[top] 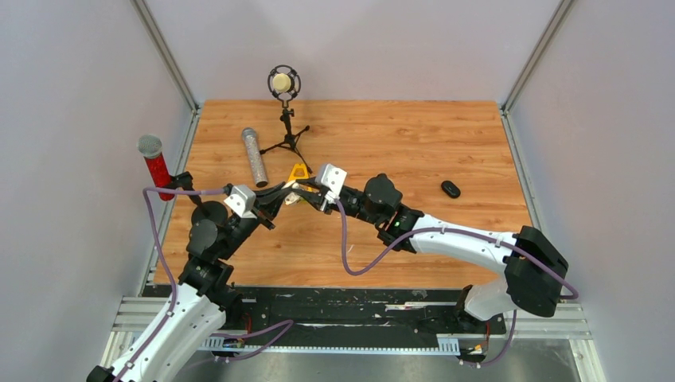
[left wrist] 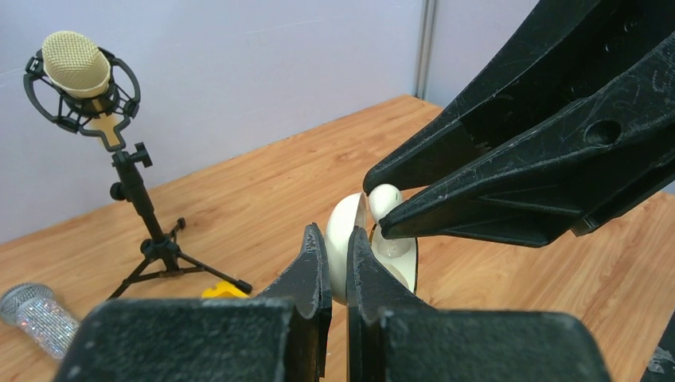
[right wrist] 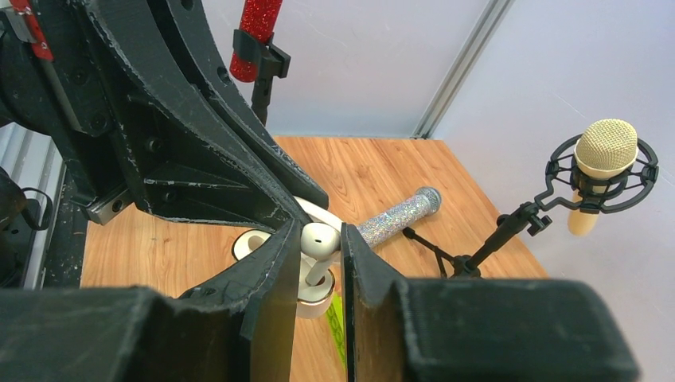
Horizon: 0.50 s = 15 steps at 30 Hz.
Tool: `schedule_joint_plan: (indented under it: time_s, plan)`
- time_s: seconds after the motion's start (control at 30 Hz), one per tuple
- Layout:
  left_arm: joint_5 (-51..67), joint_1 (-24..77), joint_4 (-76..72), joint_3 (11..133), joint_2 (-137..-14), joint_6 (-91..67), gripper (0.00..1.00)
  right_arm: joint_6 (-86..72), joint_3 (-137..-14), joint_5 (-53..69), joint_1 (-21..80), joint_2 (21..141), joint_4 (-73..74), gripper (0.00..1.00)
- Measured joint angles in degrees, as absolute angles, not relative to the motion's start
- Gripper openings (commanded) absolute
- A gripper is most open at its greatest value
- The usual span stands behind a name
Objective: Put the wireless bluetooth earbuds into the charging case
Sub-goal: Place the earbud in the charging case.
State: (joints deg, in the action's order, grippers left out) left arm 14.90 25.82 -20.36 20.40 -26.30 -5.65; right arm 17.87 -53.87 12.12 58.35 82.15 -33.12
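Observation:
My left gripper (left wrist: pixel 334 235) is shut on the open white charging case (left wrist: pixel 344 239) and holds it above the table. My right gripper (right wrist: pixel 320 231) is shut on one white earbud (right wrist: pixel 320 240), whose stem points down into a socket of the case (right wrist: pixel 322 296). That earbud also shows in the left wrist view (left wrist: pixel 384 199), pinched between the right fingers (left wrist: pixel 477 191) just above the case. In the top view both grippers, left (top: pixel 278 196) and right (top: pixel 308 193), meet at the case (top: pixel 293 198) over the table's middle left. I cannot make out a second earbud.
A small black oval object (top: pixel 450 189) lies at the right. A silver glitter microphone (top: pixel 255 155) lies behind the grippers, next to a tripod microphone stand (top: pixel 284 119) and a yellow piece (top: pixel 298 171). A red microphone (top: pixel 155 165) stands at the left edge.

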Motion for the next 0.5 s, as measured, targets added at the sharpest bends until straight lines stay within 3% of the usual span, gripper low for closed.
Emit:
schedule_joint_plan:
  time_s: [0.5]
  plan:
    - [14.24,24.95,-19.29,20.45,-26.55,-11.86,0.0,20.32,-51.24,10.9,58.39,82.15,-37.91,0.0]
